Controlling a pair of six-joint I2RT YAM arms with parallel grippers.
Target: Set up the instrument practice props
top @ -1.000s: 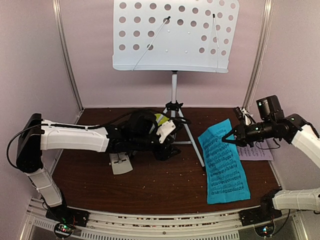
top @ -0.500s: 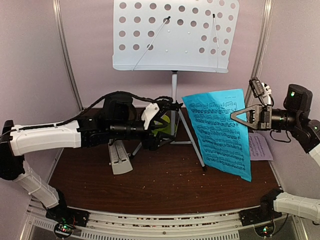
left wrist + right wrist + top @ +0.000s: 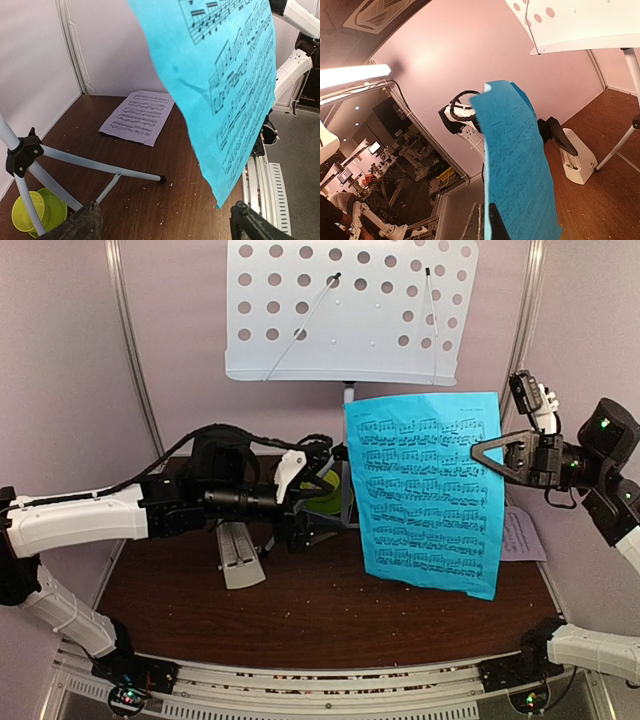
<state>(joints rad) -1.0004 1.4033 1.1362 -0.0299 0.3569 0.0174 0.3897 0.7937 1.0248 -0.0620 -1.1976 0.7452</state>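
The pale perforated music stand (image 3: 350, 310) stands at the back on its silver tripod (image 3: 95, 167). My right gripper (image 3: 482, 453) is shut on the right edge of the blue music sheet (image 3: 425, 490), which hangs upright in the air just below the stand's shelf. In the right wrist view the blue sheet (image 3: 517, 165) rises from the shut right gripper (image 3: 491, 225). My left gripper (image 3: 322, 492) is wide open and empty, left of the sheet; its fingertips (image 3: 75, 225) frame the table. The pink sheet (image 3: 520, 535) lies flat at the right. The cream metronome (image 3: 238, 555) rests on the table under my left arm.
A lime-green bowl on its saucer (image 3: 37, 210) sits by the tripod's legs, behind my left gripper. Pale walls close in the back and both sides. Crumbs dot the brown table (image 3: 300, 610).
My right gripper lifted the blue sheet off the table and swung it up until it hangs upright. My left arm rose, with its gripper now wide open.
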